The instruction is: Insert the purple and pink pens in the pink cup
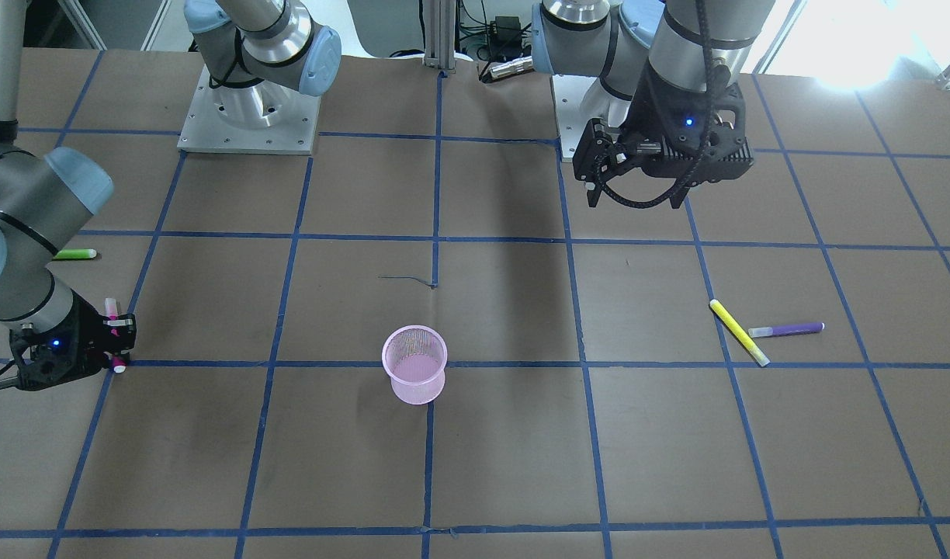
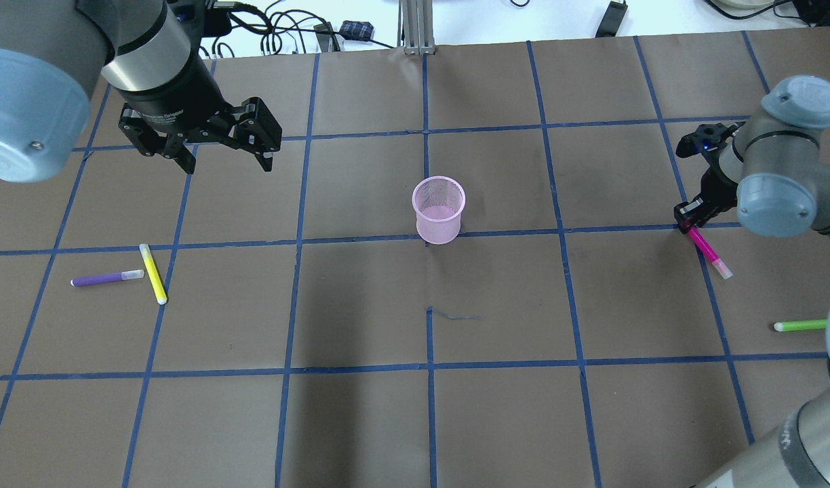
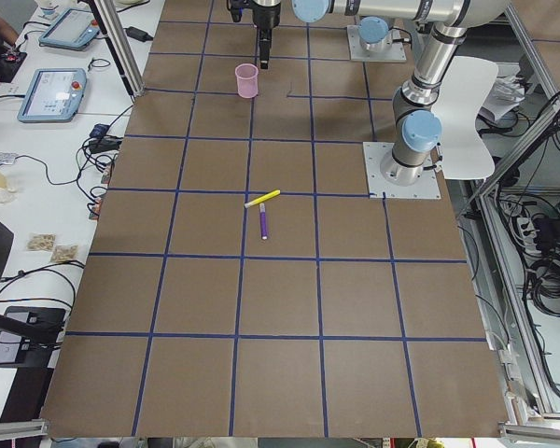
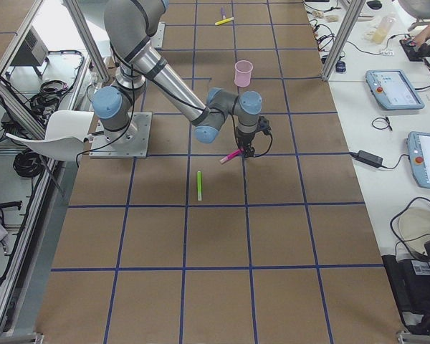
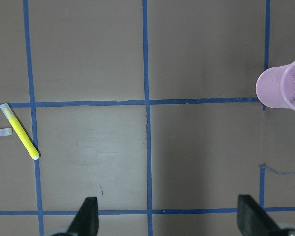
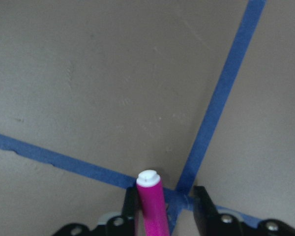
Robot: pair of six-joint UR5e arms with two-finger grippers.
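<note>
Brown table (image 2: 361,420), pink cup (image 2: 439,210), right fingers (image 6: 202,205) closing around pink pen (image 2: 710,255)

purple pen (image 5: 1,132) cut off by view's L edge, pink cup (image 5: 281,91) by R edge

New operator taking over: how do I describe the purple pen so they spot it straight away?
Start at the pink cup mid-table and look toward the robot's left end of the table. Two pens lie flat there, close together. The purple pen is the darker one, its pale cap pointing at the middle of the yellow pen.
</note>
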